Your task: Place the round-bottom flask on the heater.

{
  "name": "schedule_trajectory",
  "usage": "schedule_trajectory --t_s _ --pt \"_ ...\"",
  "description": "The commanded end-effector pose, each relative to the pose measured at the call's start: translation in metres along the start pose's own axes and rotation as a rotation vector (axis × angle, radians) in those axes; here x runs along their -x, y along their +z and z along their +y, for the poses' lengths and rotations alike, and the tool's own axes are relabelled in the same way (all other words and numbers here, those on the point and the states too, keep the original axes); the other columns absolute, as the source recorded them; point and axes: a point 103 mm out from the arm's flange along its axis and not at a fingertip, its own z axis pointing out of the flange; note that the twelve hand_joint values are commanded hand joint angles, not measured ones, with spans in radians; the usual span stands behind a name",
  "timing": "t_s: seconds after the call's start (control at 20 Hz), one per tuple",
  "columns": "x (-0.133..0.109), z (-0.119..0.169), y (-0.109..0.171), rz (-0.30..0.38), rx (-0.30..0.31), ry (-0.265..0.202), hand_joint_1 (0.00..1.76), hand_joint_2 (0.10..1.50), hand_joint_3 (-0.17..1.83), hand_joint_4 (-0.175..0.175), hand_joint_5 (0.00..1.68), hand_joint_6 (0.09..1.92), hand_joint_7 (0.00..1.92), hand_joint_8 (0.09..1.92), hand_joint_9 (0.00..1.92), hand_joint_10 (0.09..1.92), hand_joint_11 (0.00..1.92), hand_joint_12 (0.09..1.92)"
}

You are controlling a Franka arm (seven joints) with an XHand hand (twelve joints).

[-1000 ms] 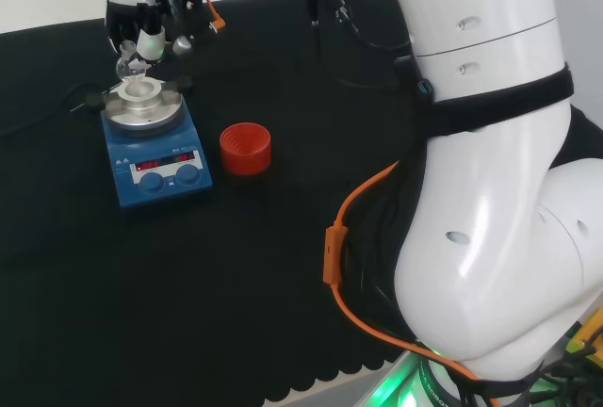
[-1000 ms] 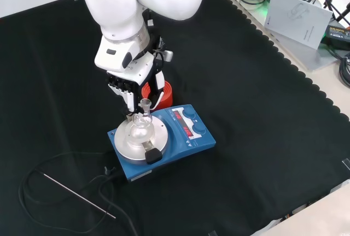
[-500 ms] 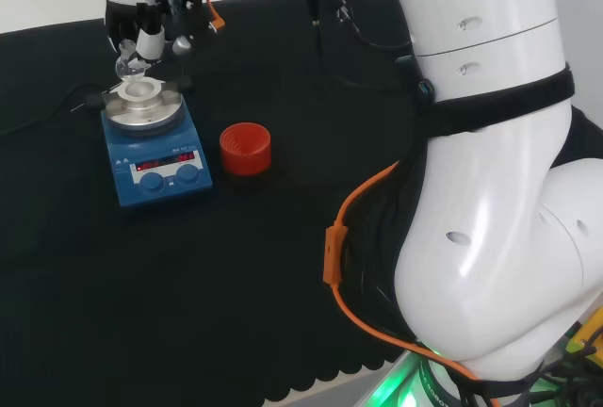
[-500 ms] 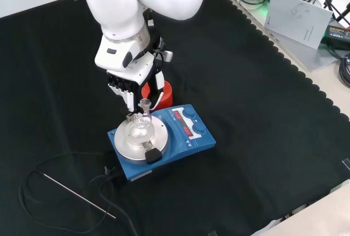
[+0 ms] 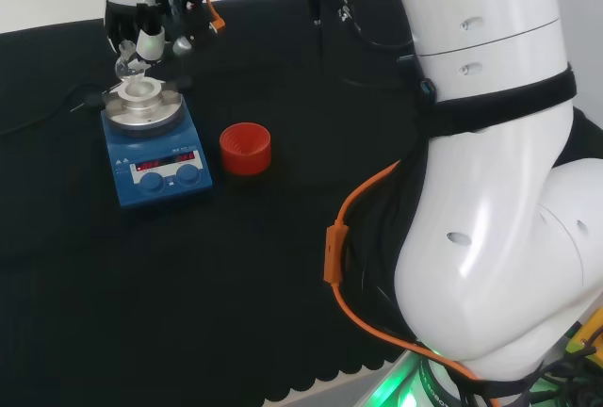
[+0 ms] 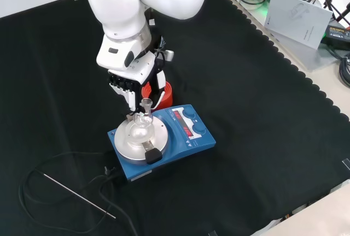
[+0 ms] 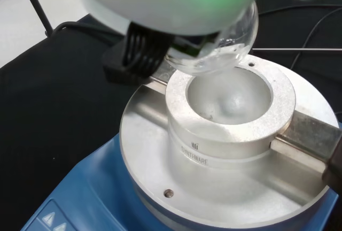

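One round-bottom flask, clear glass, is held by its neck in the curled fingers of the hand. In the wrist view the bulb is seen hanging just above the bowl-shaped recess of the heater's metal block, not seated in it, and set off towards one side of the rim. In the front view the flask stands upright over the round plate.

One heater is entered: a blue housing, a round silver top plate, a red display and two blue knobs on its front face. Writing is engraved on the side of the metal block; it is not transcribed here. Small white symbols are printed on the blue housing and are too small to be told.

One red ribbed ring stands on the counter, to the right of the heater in the head view and clear of it.

One thin metal rod lies on the black cloth near the lower left of the front view, among loops of one black cable that runs to the heater.

One black clamp piece sits at the near edge of the top plate in the front view.
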Motion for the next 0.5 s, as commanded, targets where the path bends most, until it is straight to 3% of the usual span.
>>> schedule_trajectory --t_s 0.05,0.5 --pt "-0.0001 -0.0035 0.0004 0.002 0.004 0.000 1.33 0.48 0.95 -0.175 1.21 0.74 1.47 0.64 1.71 0.32 1.70 0.91" --pt "-0.0028 -0.0046 0.0052 -0.008 -0.007 -0.006 1.33 0.48 0.95 -0.175 1.21 0.74 1.47 0.64 1.71 0.32 1.70 0.91"
